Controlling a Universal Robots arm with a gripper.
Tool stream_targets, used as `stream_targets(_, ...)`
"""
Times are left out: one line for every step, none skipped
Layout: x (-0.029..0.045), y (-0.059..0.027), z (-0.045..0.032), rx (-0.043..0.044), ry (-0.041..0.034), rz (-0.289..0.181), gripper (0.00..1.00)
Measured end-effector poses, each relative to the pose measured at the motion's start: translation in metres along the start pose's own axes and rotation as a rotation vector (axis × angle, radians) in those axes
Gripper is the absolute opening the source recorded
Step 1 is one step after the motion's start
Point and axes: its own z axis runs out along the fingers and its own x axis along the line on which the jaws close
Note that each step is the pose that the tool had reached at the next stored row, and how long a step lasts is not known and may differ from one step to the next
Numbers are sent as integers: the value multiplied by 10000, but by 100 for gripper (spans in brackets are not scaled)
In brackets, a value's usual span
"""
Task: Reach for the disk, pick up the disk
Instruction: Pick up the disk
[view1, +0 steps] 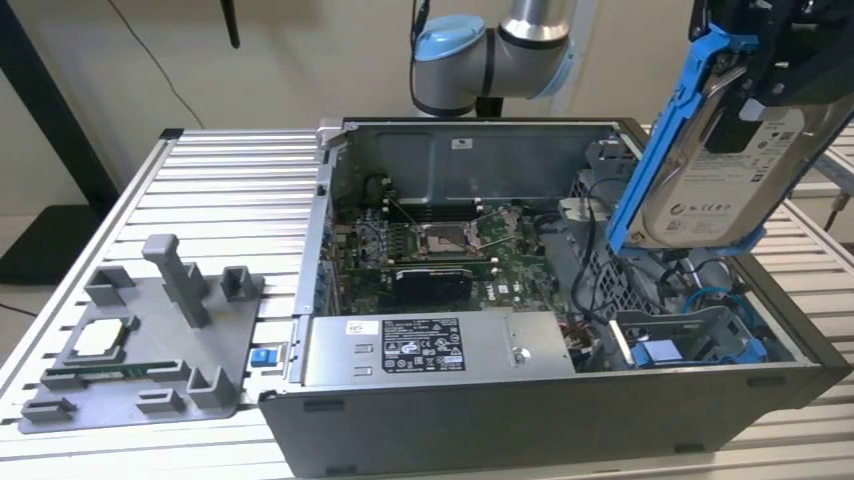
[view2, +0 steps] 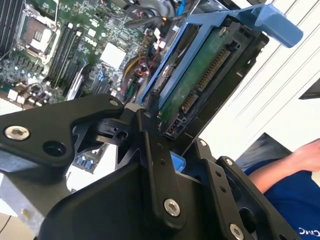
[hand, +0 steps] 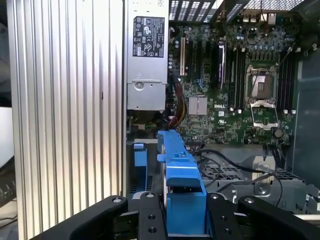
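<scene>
The disk (view1: 721, 190), a silver-grey hard drive with a white label in a bright blue bracket, hangs tilted on edge above the right side of the open computer case in the exterior view. My gripper (view1: 767, 90) is shut on its upper part, and the disk is clear of the case. In the second wrist view the disk (view2: 210, 80) shows its green circuit side and connector, with my black gripper (view2: 172, 150) clamped on its near end. In the first wrist view the blue bracket (hand: 180, 170) stands edge-on between the fingers of my gripper (hand: 182, 215).
Below lies the open computer case (view1: 534, 430) with its motherboard (view1: 441, 240), grey power supply box (view1: 427, 345) and a blue drive bay (view1: 667, 350). A grey fixture tray (view1: 200, 390) holding a small silver chip (view1: 100, 340) sits on the slatted table. A person's blue sleeve (view2: 290, 195) is nearby.
</scene>
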Motion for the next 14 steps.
stream_targets(19, -11, 4, 0, 1, 2, 0)
stream_targets(36, -22, 7, 0, 0, 3, 0)
stream_targets(55, -32, 11, 0, 0, 4, 0)
stream_targets(73, -41, 13, 0, 0, 5, 0)
stream_targets(91, -51, 16, 0, 1, 6, 0)
stream_targets(109, -61, 19, 0, 1, 7, 0)
stream_targets(124, -71, 21, 0, 1, 8, 0)
stream_targets(135, -79, 24, 0, 0, 9, 0)
stream_targets(142, -84, 26, 0, 0, 9, 0)
stream_targets(143, -84, 27, 0, 0, 9, 0)
stream_targets(143, -84, 26, 0, 1, 11, 0)
stream_targets(144, -85, 27, -1, 1, 10, 0)
stream_targets(145, -86, 29, 0, 2, 10, 0)
stream_targets(147, -86, 30, 0, 1, 10, 0)
